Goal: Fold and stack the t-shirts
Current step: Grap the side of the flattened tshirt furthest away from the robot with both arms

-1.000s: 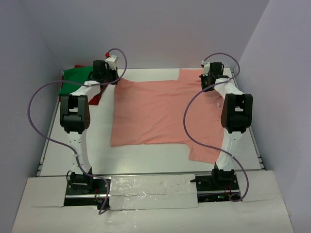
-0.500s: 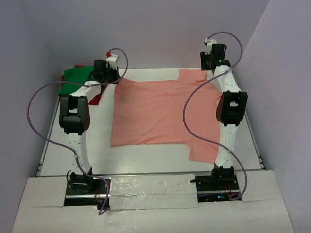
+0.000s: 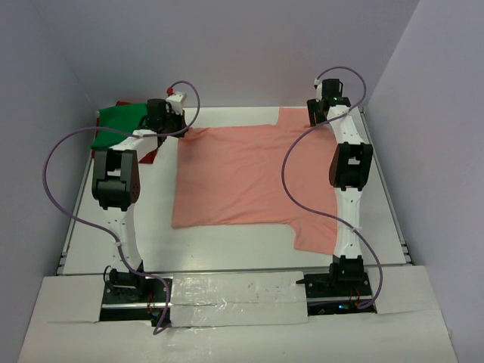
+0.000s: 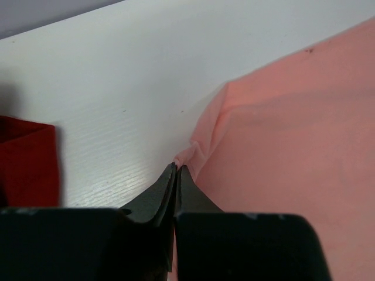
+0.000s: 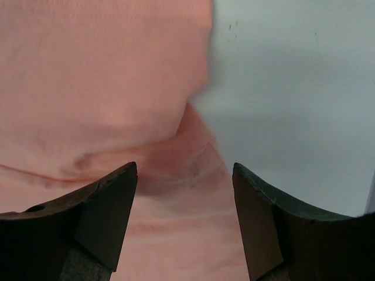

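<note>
The salmon-pink t-shirt (image 3: pixel 242 174) lies flat mid-frame on the desk (image 3: pixel 151 227). The left jaws pinch its upper-left corner, probably ready to fold; the right jaws hang open above its upper-right corner.

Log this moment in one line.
left gripper: shut on pink t-shirt, far-left corner | right gripper: open above its far-right corner | green t-shirt: far left, on dark red t-shirt

A white table (image 3: pixel 155 227) stands under soft, even light. Pale lavender surfaces close it in: a back wall (image 3: pixel 242 45) beyond its far edge, a left wall (image 3: pixel 38 151) and a right wall (image 3: pixel 446 151) along its sides. A white board (image 3: pixel 68 321) with a shiny silver strip (image 3: pixel 238 296) covers its near edge.
</note>
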Controlling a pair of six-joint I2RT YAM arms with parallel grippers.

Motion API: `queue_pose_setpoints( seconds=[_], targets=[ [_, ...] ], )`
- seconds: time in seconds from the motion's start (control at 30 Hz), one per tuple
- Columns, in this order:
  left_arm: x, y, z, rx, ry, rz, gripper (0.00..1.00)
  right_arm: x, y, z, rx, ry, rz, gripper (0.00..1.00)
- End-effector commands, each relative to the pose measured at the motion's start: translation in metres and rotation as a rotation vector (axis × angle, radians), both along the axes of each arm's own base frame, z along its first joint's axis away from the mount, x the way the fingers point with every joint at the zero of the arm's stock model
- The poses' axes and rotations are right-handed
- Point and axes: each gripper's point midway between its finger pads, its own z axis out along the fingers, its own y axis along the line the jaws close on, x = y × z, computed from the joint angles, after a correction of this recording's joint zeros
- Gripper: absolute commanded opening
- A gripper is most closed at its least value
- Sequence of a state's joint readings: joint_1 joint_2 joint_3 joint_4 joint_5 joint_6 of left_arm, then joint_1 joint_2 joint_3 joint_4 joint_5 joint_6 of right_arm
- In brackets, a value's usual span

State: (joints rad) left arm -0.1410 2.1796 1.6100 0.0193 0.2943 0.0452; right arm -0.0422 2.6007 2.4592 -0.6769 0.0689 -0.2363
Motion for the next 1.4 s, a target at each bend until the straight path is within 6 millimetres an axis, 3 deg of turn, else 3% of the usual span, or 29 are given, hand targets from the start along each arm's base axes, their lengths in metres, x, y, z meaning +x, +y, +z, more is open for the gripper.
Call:
queue_pose_setpoints(
  seconds=[0.0,0.17,0.2,0.27,0.3,0.5,0.57,0.6,0.63,0.67,0.77,0.8,0.9,1.23,1.37],
  targets=[
    [0.006,-0.008,0.054,-0.022,-0.118,-0.03,0.0,-0.007,-0.003,0.014,-0.021,0.02,0.019,0.73],
    [0.002,-0.01,0.054,-0.023,-0.117,-0.04,0.0,-0.015,0.002,-0.002,-0.02,0.082,0.063,0.7],
    [0.002,-0.011,0.055,-0.024,-0.119,-0.041,0.0,-0.011,0.002,0.008,-0.02,0.052,0.07,0.7],
    [0.002,-0.011,0.054,-0.025,-0.116,-0.042,0.0,-0.014,0.009,0.004,-0.008,0.059,0.111,0.68],
    [0.002,-0.012,0.054,-0.026,-0.117,-0.045,0.0,-0.009,0.008,0.014,-0.013,0.021,0.111,0.68],
    [-0.002,-0.011,0.057,-0.028,-0.122,-0.045,0.0,0.001,0.026,0.027,0.002,-0.026,0.203,0.6],
    [-0.002,-0.01,0.055,-0.023,-0.125,-0.042,0.0,0.001,0.025,0.023,-0.018,-0.031,0.204,0.6],
    [-0.003,-0.01,0.055,-0.024,-0.125,-0.041,0.0,0.008,0.027,0.037,-0.028,-0.083,0.217,0.6],
    [-0.003,-0.01,0.054,-0.025,-0.124,-0.039,0.0,0.007,0.024,0.032,-0.04,-0.083,0.197,0.6],
    [-0.004,-0.01,0.054,-0.024,-0.126,-0.04,0.0,0.013,0.022,0.04,-0.053,-0.123,0.194,0.6],
    [-0.006,-0.009,0.056,-0.026,-0.129,-0.039,0.0,0.017,0.02,0.042,-0.085,-0.134,0.203,0.6],
    [-0.008,-0.009,0.054,-0.026,-0.125,-0.037,0.0,0.016,0.022,0.033,-0.091,-0.11,0.224,0.59],
    [-0.009,-0.008,0.06,-0.027,-0.14,-0.034,0.0,0.02,0.024,0.034,-0.094,-0.128,0.247,0.57],
    [-0.015,-0.008,0.059,-0.031,-0.129,-0.038,0.0,0.022,0.037,0.013,-0.08,-0.129,0.346,0.57],
    [-0.017,-0.009,0.059,-0.03,-0.129,-0.037,0.0,0.022,0.041,0.011,-0.087,-0.153,0.388,0.51]
  ],
)
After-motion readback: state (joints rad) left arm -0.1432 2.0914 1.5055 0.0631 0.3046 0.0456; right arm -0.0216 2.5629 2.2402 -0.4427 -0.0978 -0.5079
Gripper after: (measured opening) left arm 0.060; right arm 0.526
